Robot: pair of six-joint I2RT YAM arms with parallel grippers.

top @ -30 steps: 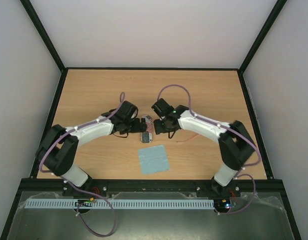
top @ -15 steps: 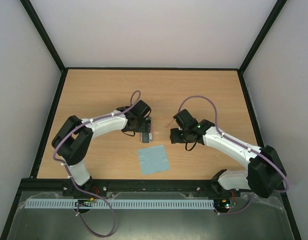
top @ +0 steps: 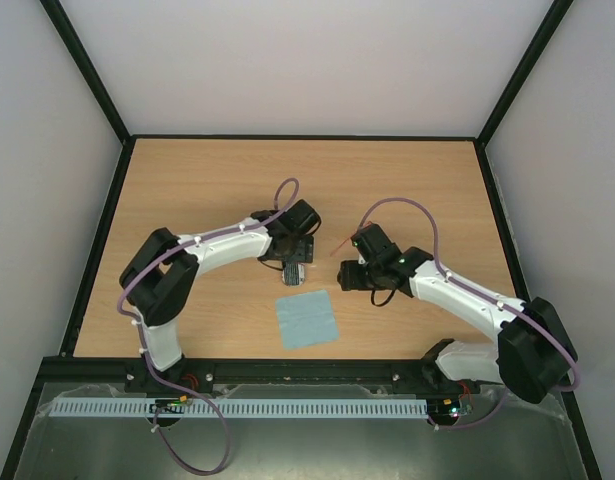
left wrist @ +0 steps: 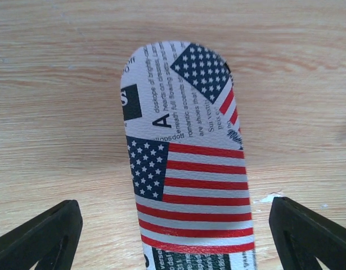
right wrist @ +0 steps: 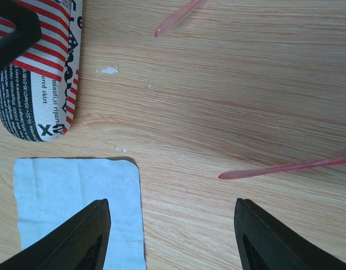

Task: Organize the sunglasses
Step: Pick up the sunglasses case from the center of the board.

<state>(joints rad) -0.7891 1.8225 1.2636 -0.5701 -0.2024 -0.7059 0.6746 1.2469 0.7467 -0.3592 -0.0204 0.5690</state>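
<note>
Case (right wrist: 40, 84), cloth (right wrist: 66, 180) lie near sunglasses (right wrist: 274, 169).

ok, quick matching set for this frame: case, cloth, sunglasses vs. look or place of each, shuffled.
Things:
1. case
2. cloth
3. sunglasses

Descriptions:
A. light blue, lying flat
B. translucent pink; only thin temple arms show in the right wrist view
C. flag print, between the fingers of the open left gripper

Pairs: 1-C, 2-A, 3-B

sunglasses (right wrist: 279, 167) front out of frame
</note>
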